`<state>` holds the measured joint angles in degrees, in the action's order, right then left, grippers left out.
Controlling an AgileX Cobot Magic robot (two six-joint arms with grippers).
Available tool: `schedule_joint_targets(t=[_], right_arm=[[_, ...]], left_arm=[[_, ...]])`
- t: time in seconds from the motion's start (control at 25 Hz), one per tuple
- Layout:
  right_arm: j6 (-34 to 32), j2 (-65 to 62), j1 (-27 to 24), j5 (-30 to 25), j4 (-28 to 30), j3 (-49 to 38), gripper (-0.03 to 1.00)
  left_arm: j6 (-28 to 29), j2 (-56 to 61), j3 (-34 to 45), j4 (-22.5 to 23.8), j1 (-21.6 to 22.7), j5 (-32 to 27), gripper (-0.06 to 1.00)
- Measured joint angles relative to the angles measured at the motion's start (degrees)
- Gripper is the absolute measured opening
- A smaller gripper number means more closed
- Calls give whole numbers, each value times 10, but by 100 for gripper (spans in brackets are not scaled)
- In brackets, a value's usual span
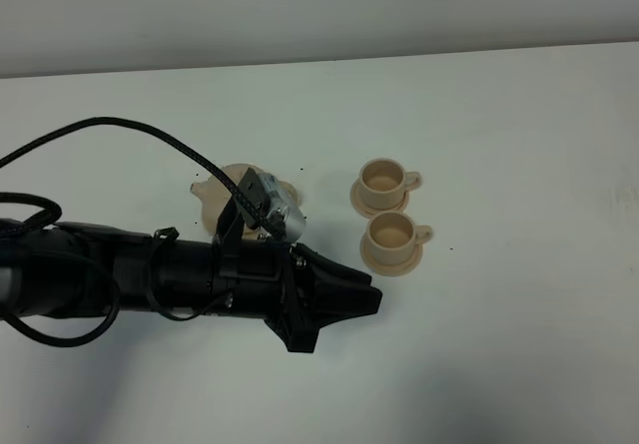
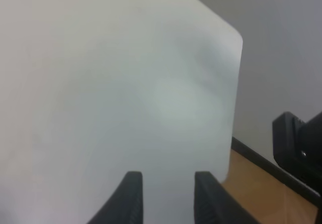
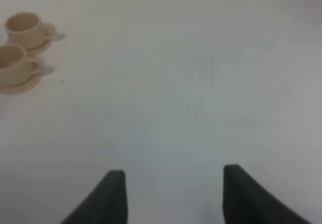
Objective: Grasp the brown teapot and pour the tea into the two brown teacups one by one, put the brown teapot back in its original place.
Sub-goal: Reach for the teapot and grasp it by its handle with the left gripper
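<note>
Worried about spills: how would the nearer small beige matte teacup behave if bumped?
Squat and wide-mouthed, the teacup probably resists tipping. Resting loose on its round saucer, it may slide. Looks ceramic, so likely fragile.

Most of the brown teapot hidden behind the left arm

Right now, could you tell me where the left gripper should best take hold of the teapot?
Probably by the handle, approached from the side of the cups: the teapot points its spout away from them, so the handle, hidden under the arm, should face them.
</note>
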<state>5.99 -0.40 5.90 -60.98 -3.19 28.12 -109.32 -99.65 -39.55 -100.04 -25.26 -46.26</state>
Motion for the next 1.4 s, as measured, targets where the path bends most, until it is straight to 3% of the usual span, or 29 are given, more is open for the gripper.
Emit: schedule_joint_targets(t=[0.2,0.32,0.52,0.68,0.8,0.88,1.08,1.4], right_arm=[[0,0,0,0,0,0,46],[0,0,0,0,-1,0,46],[0,0,0,0,-2,0,46],[0,0,0,0,-2,0,46],[0,0,0,0,-2,0,46],[0,0,0,0,-2,0,46],[0,0,0,0,-3,0,46],[0,0,0,0,-4,0,46]], left_arm=[[66,0,-51,12,0,52,30],[158,0,-106,90,0,81,30],[416,0,-238,356,0,76,30],[623,-1,-358,584,0,32,30],[709,-1,-431,700,0,-6,30],[729,-1,-465,742,0,-21,30],[728,-30,-505,761,0,-69,30],[723,-123,-507,895,-1,-60,31]])
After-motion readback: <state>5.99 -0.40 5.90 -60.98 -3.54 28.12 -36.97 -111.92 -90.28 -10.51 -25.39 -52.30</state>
